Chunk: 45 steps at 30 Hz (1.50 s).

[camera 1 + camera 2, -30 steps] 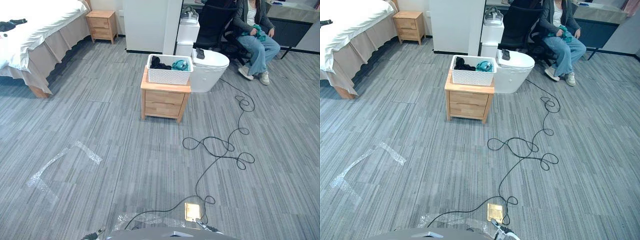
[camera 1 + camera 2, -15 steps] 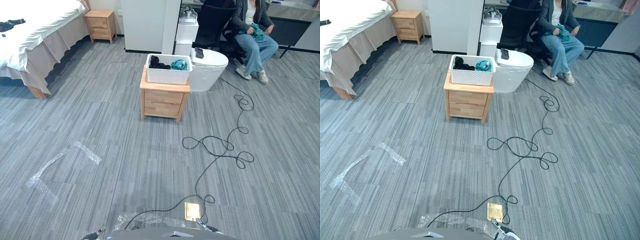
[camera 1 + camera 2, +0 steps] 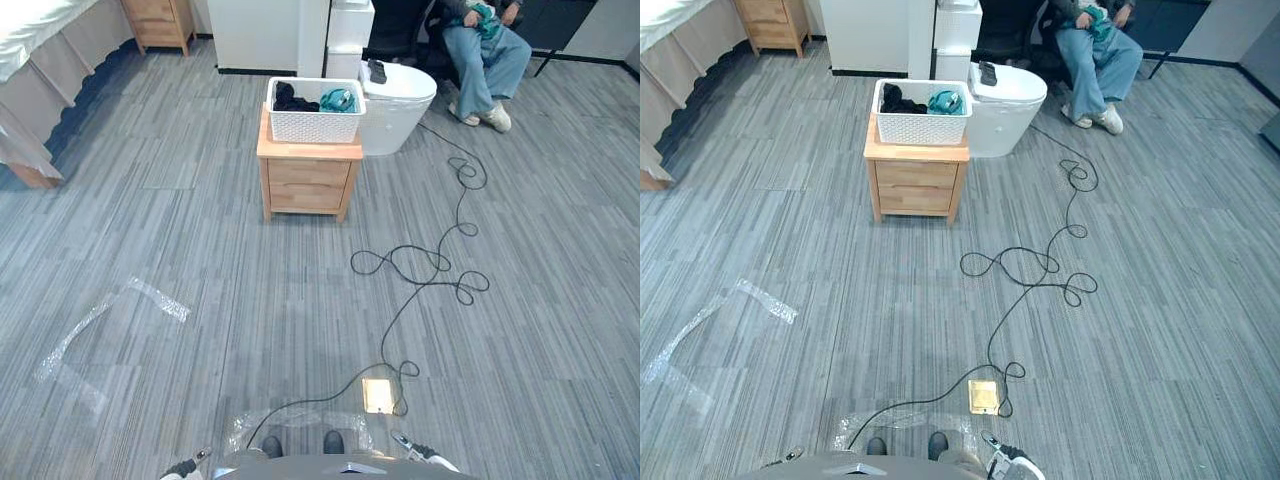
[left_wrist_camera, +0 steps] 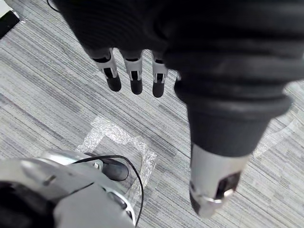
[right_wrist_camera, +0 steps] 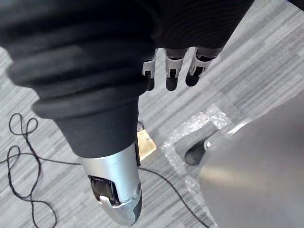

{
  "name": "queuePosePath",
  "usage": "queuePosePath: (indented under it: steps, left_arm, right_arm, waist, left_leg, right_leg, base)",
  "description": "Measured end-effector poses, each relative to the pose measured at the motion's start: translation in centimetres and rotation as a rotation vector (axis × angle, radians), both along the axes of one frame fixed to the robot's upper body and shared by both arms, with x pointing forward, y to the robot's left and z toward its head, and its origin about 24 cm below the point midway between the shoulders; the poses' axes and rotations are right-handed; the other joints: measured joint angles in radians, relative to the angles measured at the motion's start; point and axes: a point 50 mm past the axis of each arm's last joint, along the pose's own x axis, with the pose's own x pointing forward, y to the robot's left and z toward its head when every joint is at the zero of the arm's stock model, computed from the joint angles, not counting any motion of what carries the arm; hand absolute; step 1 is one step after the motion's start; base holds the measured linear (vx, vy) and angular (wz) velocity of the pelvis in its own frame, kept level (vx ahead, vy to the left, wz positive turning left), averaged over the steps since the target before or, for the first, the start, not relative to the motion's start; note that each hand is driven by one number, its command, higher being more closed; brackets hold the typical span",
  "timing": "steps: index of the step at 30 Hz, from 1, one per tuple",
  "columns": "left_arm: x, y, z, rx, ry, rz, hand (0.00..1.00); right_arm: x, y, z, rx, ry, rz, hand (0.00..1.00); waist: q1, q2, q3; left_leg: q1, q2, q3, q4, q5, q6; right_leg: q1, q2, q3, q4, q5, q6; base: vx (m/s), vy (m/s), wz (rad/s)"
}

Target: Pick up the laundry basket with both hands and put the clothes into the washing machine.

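The white laundry basket (image 3: 315,126) stands on a low wooden nightstand (image 3: 305,182) across the floor, far ahead of me. In it lie dark clothes (image 3: 291,98) and a teal garment (image 3: 337,100). Right beside the nightstand is a white rounded appliance (image 3: 399,106) with a small black object on its lid. My left hand (image 4: 136,78) hangs over the carpet near my body, fingers straight, holding nothing. My right hand (image 5: 173,71) hangs likewise, open and empty.
A person (image 3: 482,48) sits on a chair behind the appliance. A bed (image 3: 40,70) is at the far left, with a second nightstand (image 3: 158,18) and a white cabinet (image 3: 265,30) behind. Clear tape (image 3: 100,320) and a brass floor socket (image 3: 378,395) mark the carpet.
The whole picture has shifted: the camera has moved, so the basket and nightstand now sit higher and further left. Nothing on the floor has moved.
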Motion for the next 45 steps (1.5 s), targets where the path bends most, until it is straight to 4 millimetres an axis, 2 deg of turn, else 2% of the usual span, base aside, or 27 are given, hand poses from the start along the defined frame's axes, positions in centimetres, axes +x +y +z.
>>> queuePosePath:
  steps: [2, 4, 8, 10, 11, 13, 14, 15, 16, 17, 18, 19, 21, 23, 27, 29, 31, 32, 33, 34, 35, 36, 39, 41, 43, 44, 45]
  left_arm:
    - [1.5, 0.3, 0.3, 0.008, -0.046, 0.015, 0.0]
    - [1.5, 0.4, 0.3, 0.01, -0.047, 0.017, 0.0]
    - [2.7, -0.4, 0.4, -0.018, -0.068, 0.011, 0.0]
    - [3.2, -1.0, 0.3, -0.038, -0.068, 0.001, 0.0]
    - [3.1, -1.4, 0.2, -0.053, -0.062, 0.01, 0.0]
    - [2.0, -1.3, 0.0, -0.062, -0.045, 0.06, 0.0]
    - [1.9, -1.1, 0.0, -0.059, -0.053, 0.092, 0.0]
    - [2.0, -1.7, 0.0, -0.078, -0.063, 0.122, 0.0]
    - [1.8, -2.5, -0.1, -0.098, -0.067, 0.151, 0.0]
    - [2.0, -3.2, -0.1, -0.121, -0.08, 0.164, 0.0]
    - [2.4, -3.4, 0.0, -0.135, -0.095, 0.163, 0.0]
    - [2.8, -3.3, 0.1, -0.132, -0.114, 0.164, 0.0]
    - [3.4, -2.4, 0.4, -0.1, -0.152, 0.147, 0.0]
    - [4.4, -1.7, 0.9, -0.061, -0.2, 0.11, 0.0]
    - [5.1, -1.8, 1.2, -0.048, -0.233, 0.105, 0.0]
    - [4.6, -1.9, 1.1, -0.045, -0.226, 0.145, 0.0]
    - [3.8, -1.7, 0.9, -0.032, -0.194, 0.156, 0.0]
    - [3.7, -1.8, 0.8, -0.035, -0.19, 0.163, 0.0]
    - [3.7, -0.9, 0.9, -0.015, -0.187, 0.159, 0.0]
    - [3.7, -0.1, 1.0, 0.006, -0.181, 0.138, 0.0]
    - [3.7, 0.1, 1.0, 0.012, -0.172, 0.124, 0.0]
    - [3.5, 0.4, 0.9, 0.013, -0.154, 0.106, 0.0]
    - [2.8, 0.1, 0.5, -0.008, -0.11, 0.097, 0.0]
    - [2.8, -0.3, 0.5, -0.013, -0.102, 0.072, 0.0]
    - [2.7, -0.4, 0.4, -0.015, -0.098, 0.07, 0.0]
    - [2.4, -0.3, 0.4, -0.016, -0.093, 0.081, 0.0]
    - [2.3, -0.2, 0.4, -0.015, -0.094, 0.09, 0.0]
  right_arm:
    - [0.3, 0.1, 0.3, 0.006, -0.055, -0.063, 0.0]
    - [0.8, 0.0, 0.5, -0.001, -0.086, -0.075, 0.0]
    - [1.1, -0.5, 0.7, -0.002, -0.111, -0.144, 0.0]
    - [0.1, -0.9, 0.4, 0.01, -0.087, -0.228, 0.0]
    - [-0.9, -0.9, 0.1, 0.032, -0.055, -0.279, 0.0]
    - [-2.5, -0.6, -0.3, 0.048, -0.004, -0.3, 0.0]
    - [-3.4, -0.2, -0.6, 0.073, 0.026, -0.314, 0.0]
    - [-3.5, -0.8, -0.5, 0.06, 0.024, -0.332, 0.0]
    - [-3.2, -1.8, -0.1, 0.024, -0.001, -0.337, 0.0]
    - [-2.4, -2.4, 0.3, 0.001, -0.036, -0.332, 0.0]
    - [-1.6, -2.9, 0.6, -0.034, -0.045, -0.302, 0.0]
    - [-1.5, -3.1, 0.7, -0.044, -0.04, -0.289, 0.0]
    - [0.8, -1.9, 0.9, -0.039, -0.077, -0.197, 0.0]
    - [3.7, -1.0, 1.5, -0.039, -0.136, -0.114, 0.0]
    - [9.2, 0.6, 3.7, -0.055, -0.283, -0.004, 0.0]
    - [9.4, 1.2, 3.7, -0.055, -0.294, 0.016, 0.0]
    - [8.2, 0.9, 3.2, -0.058, -0.262, 0.0, 0.0]
    - [7.2, 0.8, 2.7, -0.053, -0.233, -0.019, 0.0]
    - [5.6, 0.8, 1.8, -0.032, -0.176, -0.055, 0.0]
    - [3.9, 1.4, 1.0, 0.004, -0.12, -0.097, 0.0]
    - [3.2, 1.6, 0.6, 0.026, -0.088, -0.114, 0.0]
    - [1.9, 1.7, 0.1, 0.049, -0.041, -0.151, 0.0]
    - [1.2, 0.9, 0.0, 0.047, -0.03, -0.191, 0.0]
    - [2.0, 1.0, 0.3, 0.042, -0.063, -0.171, 0.0]
    - [2.4, 1.1, 0.4, 0.048, -0.082, -0.152, 0.0]
    - [2.2, 1.1, 0.3, 0.049, -0.078, -0.15, 0.0]
    - [2.1, 1.3, 0.3, 0.051, -0.075, -0.144, 0.0]
  waist:
    - [-0.009, -0.008, 0.036]
    - [-0.019, -0.009, 0.037]
    - [-0.037, -0.002, 0.04]
    - [-0.051, 0.01, 0.059]
    - [-0.072, 0.02, 0.065]
    - [-0.092, 0.021, 0.062]
    - [-0.107, 0.018, 0.06]
    - [-0.11, 0.046, 0.054]
    - [-0.1, 0.098, 0.033]
    - [-0.096, 0.13, 0.034]
    - [-0.086, 0.142, 0.044]
    - [-0.074, 0.145, 0.052]
    - [-0.054, 0.099, 0.079]
    - [-0.036, 0.059, 0.071]
    - [0.005, 0.061, 0.068]
    - [0.009, 0.056, 0.057]
    - [0.011, 0.063, 0.026]
    - [0.014, 0.046, 0.013]
    - [0.02, 0.013, -0.006]
    - [0.006, -0.031, -0.015]
    - [-0.004, -0.044, -0.014]
    - [-0.017, -0.053, -0.012]
    - [-0.027, -0.035, 0.001]
    - [-0.022, -0.024, 0.002]
    - [-0.022, -0.021, 0.0]
    - [-0.022, -0.026, -0.003]
    - [-0.022, -0.032, -0.007]
  left_leg:
    - [-0.007, 0.004, -0.024, 0.091, -0.057, 0.002]
    - [0.013, 0.022, -0.029, 0.133, -0.104, -0.014]
    - [0.054, 0.05, -0.028, 0.128, -0.157, -0.055]
    - [0.13, 0.072, -0.025, 0.098, -0.177, -0.084]
    - [0.198, 0.103, -0.028, 0.086, -0.21, -0.132]
    - [0.237, 0.141, -0.037, 0.14, -0.25, -0.195]
    - [0.229, 0.166, -0.06, 0.24, -0.28, -0.21]
    - [0.19, 0.215, -0.076, 0.385, -0.294, -0.204]
    - [0.074, 0.283, -0.092, 0.645, -0.225, -0.153]
    - [-0.022, 0.321, -0.116, 0.849, -0.093, -0.104]
    - [-0.124, 0.347, -0.149, 1.065, -0.016, -0.12]
    - [-0.171, 0.345, -0.161, 1.189, -0.019, -0.125]
    - [-0.266, 0.319, -0.136, 1.308, -0.059, -0.134]
    - [-0.374, 0.309, -0.081, 1.222, -0.092, -0.121]
    - [-0.465, 0.302, -0.031, 0.633, -0.087, -0.104]
    - [-0.459, 0.3, -0.089, 0.401, -0.024, -0.123]
    - [-0.456, 0.306, -0.08, 0.386, 0.029, -0.128]
    - [-0.454, 0.286, -0.08, 0.419, 0.088, -0.136]
    - [-0.447, 0.241, -0.062, 0.486, 0.078, -0.124]
    - [-0.421, 0.194, -0.041, 0.505, 0.036, -0.106]
    - [-0.404, 0.177, -0.039, 0.516, 0.013, -0.094]
    - [-0.361, 0.15, -0.045, 0.51, -0.021, -0.066]
    - [-0.185, 0.132, -0.04, 0.402, -0.041, -0.046]
    - [-0.052, 0.157, 0.001, 0.285, -0.042, -0.05]
    - [0.008, 0.175, 0.031, 0.233, -0.046, -0.072]
    - [0.043, 0.171, 0.046, 0.206, -0.05, -0.089]
    - [0.048, 0.163, 0.046, 0.202, -0.055, -0.102]
  right_leg:
    - [-0.201, -0.043, -0.056, 0.44, -0.025, -0.015]
    - [-0.279, -0.084, -0.107, 0.586, -0.05, -0.004]
    - [-0.389, -0.171, -0.239, 0.362, -0.045, -0.003]
    - [-0.388, -0.164, -0.286, 0.095, 0.053, 0.004]
    - [-0.389, -0.151, -0.272, 0.044, 0.105, 0.001]
    - [-0.384, -0.124, -0.238, 0.107, 0.115, -0.023]
    - [-0.371, -0.118, -0.235, 0.138, 0.166, -0.069]
    - [-0.373, -0.098, -0.249, 0.216, 0.127, -0.053]
    - [-0.367, -0.058, -0.266, 0.257, 0.052, -0.066]
    - [-0.337, -0.028, -0.274, 0.259, 0.01, -0.077]
    - [-0.277, 0.006, -0.269, 0.253, -0.026, -0.09]
    - [-0.21, 0.024, -0.253, 0.234, -0.046, -0.101]
    - [-0.018, 0.047, -0.214, 0.119, -0.046, -0.099]
    - [0.098, 0.047, -0.183, 0.01, -0.036, -0.077]
    - [0.268, 0.03, -0.103, -0.115, -0.061, 0.003]
    - [0.321, 0.001, -0.073, -0.101, -0.131, 0.041]
    - [0.365, -0.044, -0.032, -0.077, -0.226, 0.081]
    - [0.375, -0.073, -0.018, -0.055, -0.25, 0.1]
    - [0.342, -0.129, 0.019, 0.068, -0.265, 0.119]
    - [0.277, -0.176, 0.038, 0.236, -0.217, 0.103]
    - [0.248, -0.188, 0.044, 0.322, -0.161, 0.083]
    - [0.193, -0.197, 0.053, 0.481, -0.013, 0.047]
    - [0.089, -0.202, 0.018, 0.677, -0.051, 0.066]
    - [0.001, -0.236, -0.128, 0.617, -0.114, 0.057]
    - [-0.031, -0.239, -0.221, 0.412, -0.121, 0.055]
    - [-0.026, -0.232, -0.251, 0.195, -0.031, 0.03]
    - [-0.029, -0.232, -0.244, 0.135, 0.053, 0.021]
  base:
    - [0.12, 0.019, 0.35]
    - [0.19, 0.014, 0.12]
    - [0.34, 0.008, -0.08]
    - [0.71, -0.15, 0.09]
    - [0.81, -0.239, 0.29]
    - [0.65, -0.283, 0.46]
    - [0.61, -0.329, 0.44]
    - [0.77, -0.43, 0.14]
    - [0.76, -0.389, -0.18]
    - [0.94, -0.434, -0.31]
    - [0.8, -0.32, -0.29]
    - [0.77, -0.278, -0.41]
    - [0.67, -0.23, -0.43]
    - [0.58, -0.171, -0.44]
    - [0.56, -0.001, -0.63]
    - [0.57, 0.213, -0.72]
    - [0.48, 0.315, -0.65]
    - [0.71, 0.52, -0.55]
    - [0.76, 0.552, -0.26]
    - [0.78, 0.535, -0.03]
    - [0.68, 0.423, 0.43]
    - [0.64, 0.335, 0.52]
    - [0.49, 0.208, 0.12]
    - [0.38, 0.107, -0.37]
    - [0.23, -0.03, -0.35]
    - [0.3, -0.12, -0.26]
    - [0.2, -0.104, -0.12]
